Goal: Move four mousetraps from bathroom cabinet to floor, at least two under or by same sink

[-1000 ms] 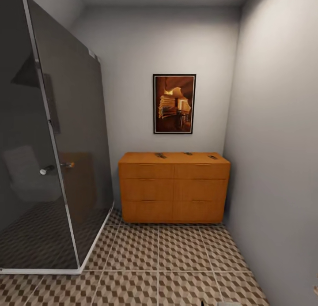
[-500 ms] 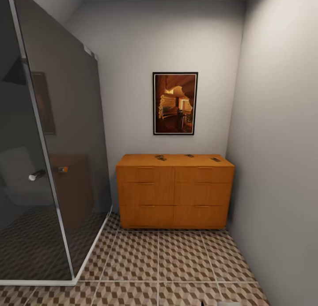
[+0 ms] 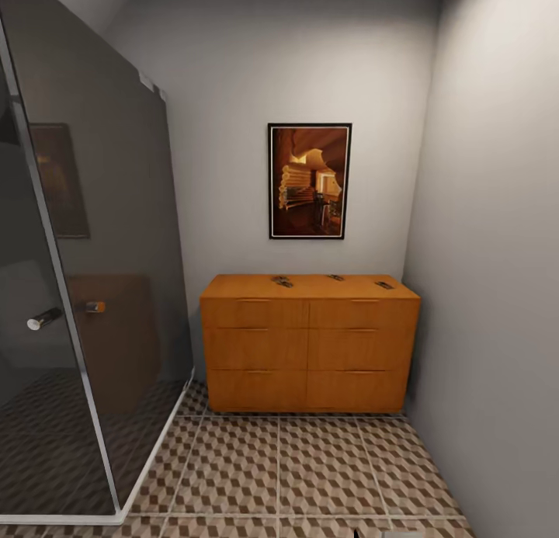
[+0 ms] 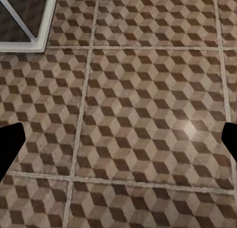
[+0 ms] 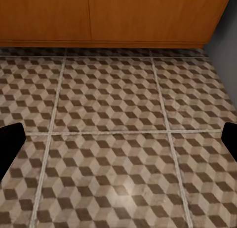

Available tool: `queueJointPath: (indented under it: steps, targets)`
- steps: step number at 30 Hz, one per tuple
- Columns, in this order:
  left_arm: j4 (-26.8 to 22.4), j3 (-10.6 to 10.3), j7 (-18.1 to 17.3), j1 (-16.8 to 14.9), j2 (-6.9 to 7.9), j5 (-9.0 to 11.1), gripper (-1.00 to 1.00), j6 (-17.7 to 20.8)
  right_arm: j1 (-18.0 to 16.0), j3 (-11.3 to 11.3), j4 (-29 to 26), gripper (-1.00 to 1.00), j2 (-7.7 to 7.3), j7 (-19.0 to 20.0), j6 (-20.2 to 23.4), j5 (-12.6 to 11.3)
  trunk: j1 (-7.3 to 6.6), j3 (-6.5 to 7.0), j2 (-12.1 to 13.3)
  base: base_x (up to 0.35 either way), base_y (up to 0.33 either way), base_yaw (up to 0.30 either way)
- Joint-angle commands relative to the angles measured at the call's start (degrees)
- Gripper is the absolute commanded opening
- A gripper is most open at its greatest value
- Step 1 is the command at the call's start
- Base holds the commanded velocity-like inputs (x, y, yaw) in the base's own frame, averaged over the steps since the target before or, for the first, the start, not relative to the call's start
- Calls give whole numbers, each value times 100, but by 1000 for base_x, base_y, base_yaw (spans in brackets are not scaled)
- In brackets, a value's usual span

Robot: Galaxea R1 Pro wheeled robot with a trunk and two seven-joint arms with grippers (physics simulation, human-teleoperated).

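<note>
The orange-brown cabinet (image 3: 309, 344) stands against the far wall, its six drawer fronts shut. Small dark mousetraps lie on its top: two close together toward the left (image 3: 281, 280), one in the middle (image 3: 335, 277) and one near the right end (image 3: 383, 285). The cube-patterned bathroom floor (image 3: 310, 468) stretches between me and it. My left gripper (image 4: 118, 149) hangs open over bare tiles, holding nothing. My right gripper (image 5: 118, 144) is open too, above the floor (image 5: 118, 109) just in front of the cabinet's base (image 5: 113, 16). The sink is out of view.
A dark glass shower enclosure (image 3: 93, 289) with a chrome knob (image 3: 43, 319) fills the left side; its white kerb corner (image 4: 29, 38) lies on the tiles. A grey wall (image 3: 497, 289) closes the right. A framed picture (image 3: 309, 181) hangs above the cabinet.
The whole view has shifted: the camera has come closer to the cabinet, which looks larger, and the shower glass has slid further left. Nothing on the cabinet has moved.
</note>
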Motion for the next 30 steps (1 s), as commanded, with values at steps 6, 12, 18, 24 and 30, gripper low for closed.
queueJointPath:
  steps: [6,12,18,24,30]
  targets:
    - [3,-2,14,-3,0,1,100,-16,-4,31,4,100,-4,-52,-10,8,2,-7,-4,208,0,0]
    - [3,-2,14,-3,0,1,100,-16,-4,31,4,100,-4,-52,-13,6,2,-7,-4,202,0,0]
    - [3,-2,14,-3,0,1,100,-17,-3,31,4,100,-4,-52,-9,5,2,-7,-4,198,0,0]
    - [3,-2,13,-3,0,1,100,-17,-4,31,4,100,-4,-52,-9,3,2,-7,-4,194,0,0]
    - [3,-2,12,-3,0,1,100,-18,-4,31,4,100,-4,-52,-8,2,2,-7,-4,154,0,0]
